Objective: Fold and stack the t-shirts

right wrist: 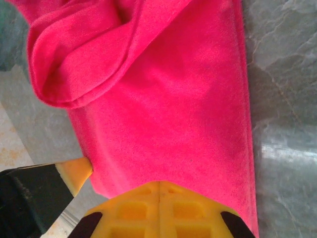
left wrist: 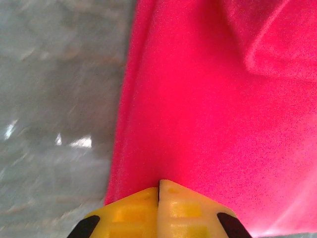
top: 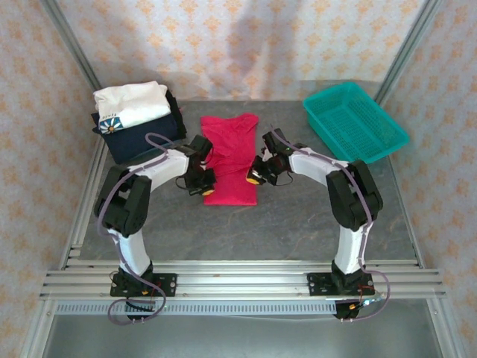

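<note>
Two grippers are seen squeezed shut just above the near end of the red t-shirt, the left gripper by its left edge and the right gripper beside it, and the shirt is laid flat on the grey table.

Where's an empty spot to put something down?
Bare table between the left arm and right arm, near side of the red shirt; also between that shirt and the teal basket. Far left is crowded: white shirt, navy shirt.
</note>
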